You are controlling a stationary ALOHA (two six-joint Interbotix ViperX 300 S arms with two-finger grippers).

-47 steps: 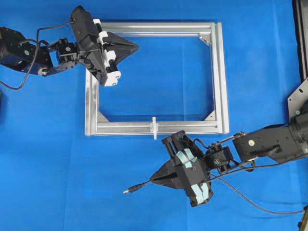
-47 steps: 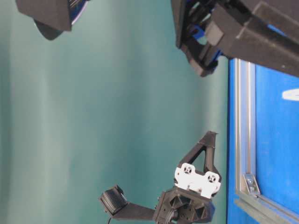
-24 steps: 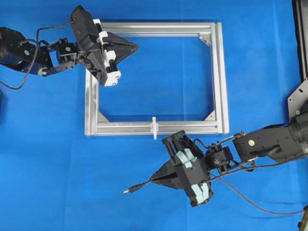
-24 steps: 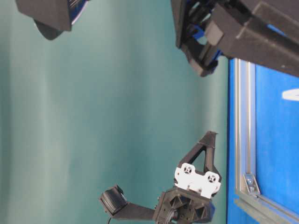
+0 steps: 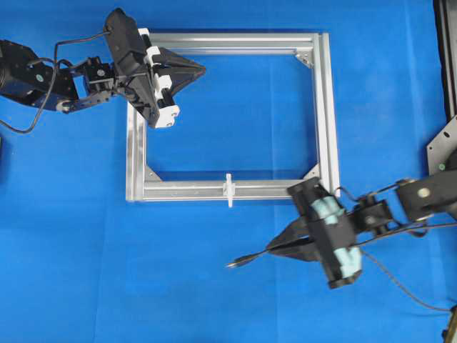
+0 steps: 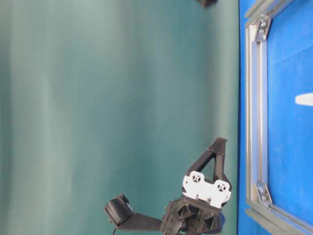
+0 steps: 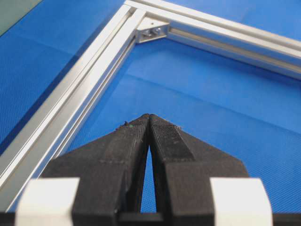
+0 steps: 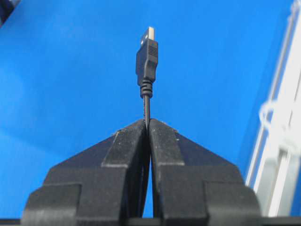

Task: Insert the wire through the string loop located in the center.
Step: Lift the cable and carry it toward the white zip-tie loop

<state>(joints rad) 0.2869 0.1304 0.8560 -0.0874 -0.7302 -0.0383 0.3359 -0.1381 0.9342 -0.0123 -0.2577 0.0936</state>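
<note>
Blue cloth (image 5: 71,250) covers the table. Silver frame (image 5: 328,107) lies flat on it, corner brackets inside each corner.

Left claw (image 5: 202,70) hangs over the frame's top-left corner, jaws pressed together on nothing.

Right claw (image 5: 271,249) sits below the frame's bottom-right corner, well outside it, jaws clamped on the wire (image 5: 250,258). Plug end juts from the tips, pointing left, above bare cloth. Wire's slack trails off right behind the arm.

String loop (image 5: 229,189), small and white, stands on the middle of the bottom rail, straight up from the plug, apart from it. Only open cloth between plug and loop.
</note>
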